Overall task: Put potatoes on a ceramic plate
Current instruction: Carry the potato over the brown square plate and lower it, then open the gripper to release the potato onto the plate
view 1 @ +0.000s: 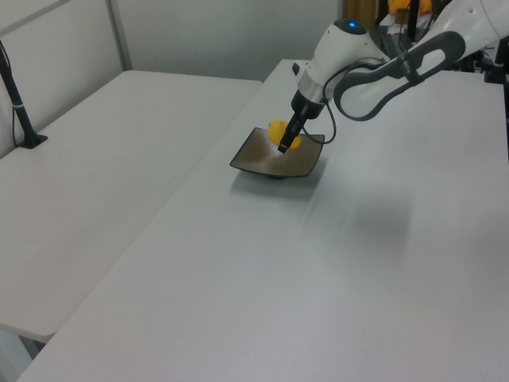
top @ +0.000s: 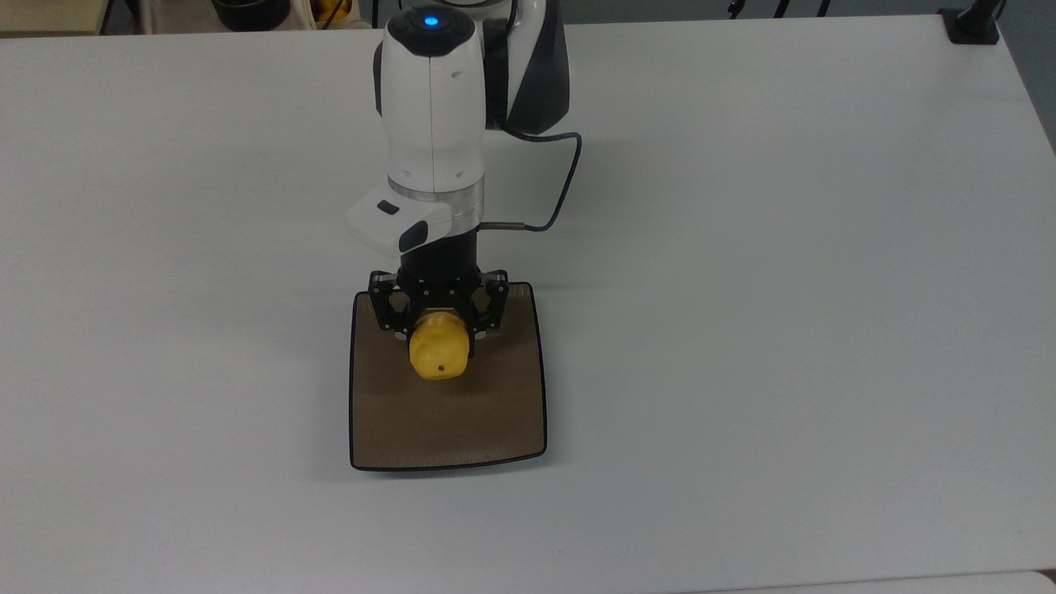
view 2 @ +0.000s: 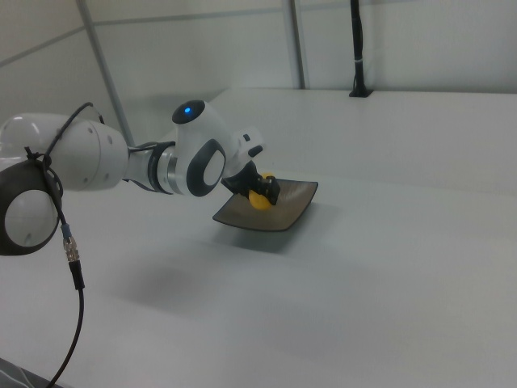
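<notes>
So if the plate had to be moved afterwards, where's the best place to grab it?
Probably the plate's thin raised rim, at the top view's lower edge, coming in from the side. The shallow, flat shape gives no other hold, and that edge is away from the gripper and potato.

Between the fingers of my gripper sits the potato, a small glossy yellow oval with one tiny dark spot, gripped just over the ceramic plate, a square glossy taupe-brown dish with thin black rim lying flat directly below my fingers.
</notes>
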Controlling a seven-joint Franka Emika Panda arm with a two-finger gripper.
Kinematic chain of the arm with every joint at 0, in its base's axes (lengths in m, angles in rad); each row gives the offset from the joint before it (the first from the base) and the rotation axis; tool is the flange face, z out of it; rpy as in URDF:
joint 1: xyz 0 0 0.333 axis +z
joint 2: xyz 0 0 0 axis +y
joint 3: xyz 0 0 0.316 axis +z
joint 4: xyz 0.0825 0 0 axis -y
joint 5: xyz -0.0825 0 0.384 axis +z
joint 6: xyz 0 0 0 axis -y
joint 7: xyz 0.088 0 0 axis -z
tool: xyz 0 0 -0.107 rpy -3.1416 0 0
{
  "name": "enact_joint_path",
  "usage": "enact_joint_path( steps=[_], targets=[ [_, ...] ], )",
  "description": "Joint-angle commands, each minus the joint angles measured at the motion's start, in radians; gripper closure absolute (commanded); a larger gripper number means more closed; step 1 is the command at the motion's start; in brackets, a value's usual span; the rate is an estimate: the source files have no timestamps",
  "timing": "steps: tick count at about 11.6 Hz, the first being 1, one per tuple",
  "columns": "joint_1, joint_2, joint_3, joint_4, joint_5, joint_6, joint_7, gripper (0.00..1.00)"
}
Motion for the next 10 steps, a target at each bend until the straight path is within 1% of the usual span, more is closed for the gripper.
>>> enact_joint_path(
  steps=[1,2,3,7,9,10],
  targets=[
    [0.002,0.031,-0.002,0.025,0.019,0.027,0.000,0.36],
    [0.004,0.033,-0.002,0.025,0.017,0.027,0.004,0.15],
    [0.004,0.034,-0.002,0.025,0.014,0.027,0.004,0.00],
    [0.011,0.019,-0.001,0.025,0.015,0.024,0.004,0.00],
    [0.013,-0.046,-0.002,0.013,0.017,-0.008,0.012,0.00],
    [0.013,-0.089,-0.002,0.011,0.016,-0.087,0.020,0.00]
  ],
)
